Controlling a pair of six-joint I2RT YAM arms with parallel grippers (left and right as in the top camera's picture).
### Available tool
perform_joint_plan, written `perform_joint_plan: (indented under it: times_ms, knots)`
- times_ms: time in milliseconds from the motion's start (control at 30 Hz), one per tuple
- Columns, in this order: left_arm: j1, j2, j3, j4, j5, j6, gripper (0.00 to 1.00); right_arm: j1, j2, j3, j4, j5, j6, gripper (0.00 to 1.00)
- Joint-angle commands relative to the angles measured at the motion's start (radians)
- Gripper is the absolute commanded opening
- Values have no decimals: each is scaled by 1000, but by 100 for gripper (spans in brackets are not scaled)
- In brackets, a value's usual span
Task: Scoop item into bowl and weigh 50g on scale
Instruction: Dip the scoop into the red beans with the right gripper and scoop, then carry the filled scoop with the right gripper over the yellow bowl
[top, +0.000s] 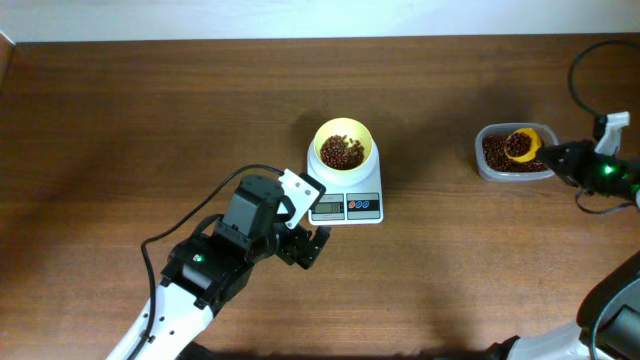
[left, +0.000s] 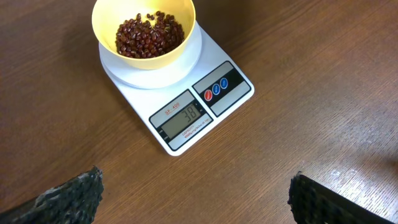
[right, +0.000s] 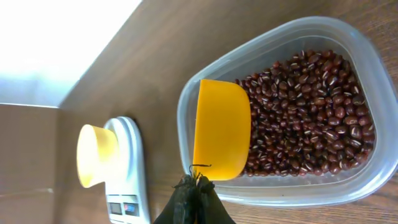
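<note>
Right tool (right: 194, 186), clenched on the scoop (right: 221, 127), should lift few beans (right: 311, 112): scale (left: 242, 90) reads short; left tool (left: 196, 198) hangs released.

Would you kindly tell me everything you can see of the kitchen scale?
The scale is a white, plastic-looking rounded rectangle lying flat on the wooden table. Its round platform carries the pale-yellow bowl of reddish-brown beans. In front sit a grey display reading 38 and a panel of red and blue buttons. Only the bowl and table touch it; the open left end effector hovers nearby.
</note>
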Motion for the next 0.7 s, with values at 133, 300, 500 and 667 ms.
perform_joint_plan:
  times_ms: [133,300,500,667]
  knots:
    - [-2,1,-10,2,17,-10,99,-29,6,-8,-50,-249,-53,4]
    - [-2,1,-10,2,17,-10,99,-29,6,-8,-56,-518,-37,4]
    - [-2,1,-10,2,17,-10,99,-29,5,-8,-55,-643,73,4]
    - [-2,0,-10,2,17,-10,99,0,5,-8,-54,-643,143,4]
